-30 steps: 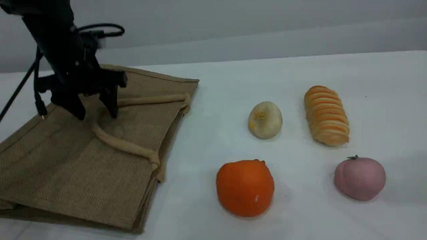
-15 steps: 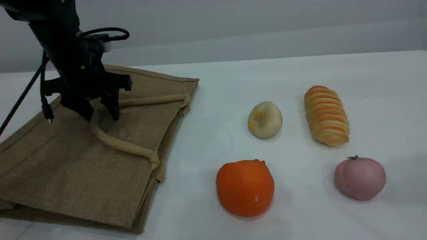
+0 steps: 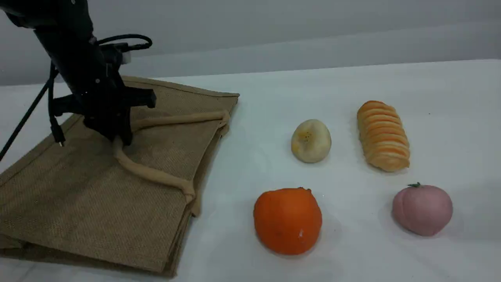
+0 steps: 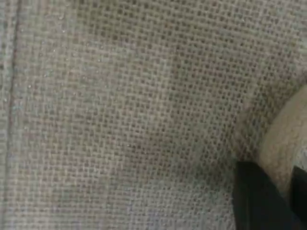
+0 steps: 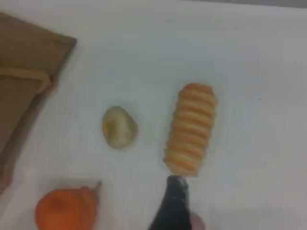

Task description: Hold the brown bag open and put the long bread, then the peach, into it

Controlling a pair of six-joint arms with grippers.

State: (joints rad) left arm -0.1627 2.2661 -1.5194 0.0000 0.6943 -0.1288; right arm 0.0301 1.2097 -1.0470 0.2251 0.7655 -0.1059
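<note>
White counter (image 3: 352, 86) carries everything. The brown bag (image 3: 78, 203) lies flat on the left side and is the biggest item. Its open edge faces the food. Its beige handle (image 3: 156, 174) loops across the top panel.

The left pincer (image 3: 119, 137) is clenched on the handle at the bend of the loop, tips down at the fabric. The left wrist view gives detail the scene view cannot. Bag weave fills the frame, and one dark fingertip (image 4: 259, 201) sits bottom right against the handle (image 4: 283, 134). The food shows only in the other two views.

- **Orange fruit** (image 3: 287, 220): front centre, right of the bag and apart from it.
- **Peach** (image 3: 422, 209): front right, stem up, well apart from the bag. We see it clearly in the scene view only.
- **Long bread** (image 3: 383, 135): behind the peach, lying lengthwise on the counter.
- **Pale bun** (image 3: 311, 141): left of the bread, apart from it.

The right pincer (image 5: 176, 203) appears only in the right wrist view, as one dark tip at the bottom edge. It is released, jaws wide. The tip lines up with the near end of the long bread (image 5: 191, 129), but they do not touch. That view also catches the bag's corner (image 5: 24, 72).
</note>
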